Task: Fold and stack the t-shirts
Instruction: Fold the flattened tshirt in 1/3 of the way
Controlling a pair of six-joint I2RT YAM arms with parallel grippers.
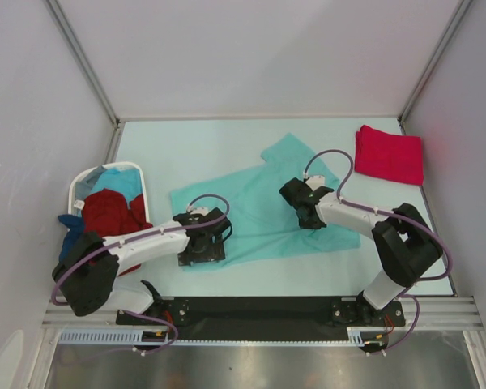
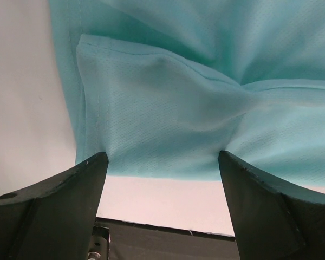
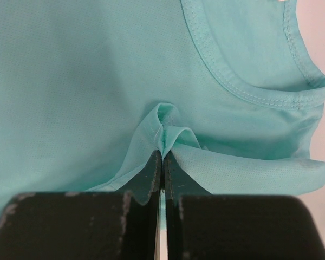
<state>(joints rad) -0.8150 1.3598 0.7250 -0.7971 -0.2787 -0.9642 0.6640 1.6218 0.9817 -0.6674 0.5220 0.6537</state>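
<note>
The light teal t-shirt (image 1: 263, 207) lies spread and rumpled in the middle of the table. My left gripper (image 1: 201, 250) is open at the shirt's near left hem; in the left wrist view its fingers (image 2: 70, 200) stand wide apart with the teal hem (image 2: 157, 135) just beyond the tips. My right gripper (image 1: 306, 212) is shut on a pinched fold of the teal shirt (image 3: 163, 132), below the collar seam (image 3: 244, 89). A folded pinkish-red t-shirt (image 1: 389, 154) lies at the far right.
A white laundry basket (image 1: 83, 188) at the left holds dark red (image 1: 109, 212) and blue (image 1: 117, 182) shirts. The table's black front rail (image 1: 259, 308) runs along the near edge. Walls enclose the table on three sides.
</note>
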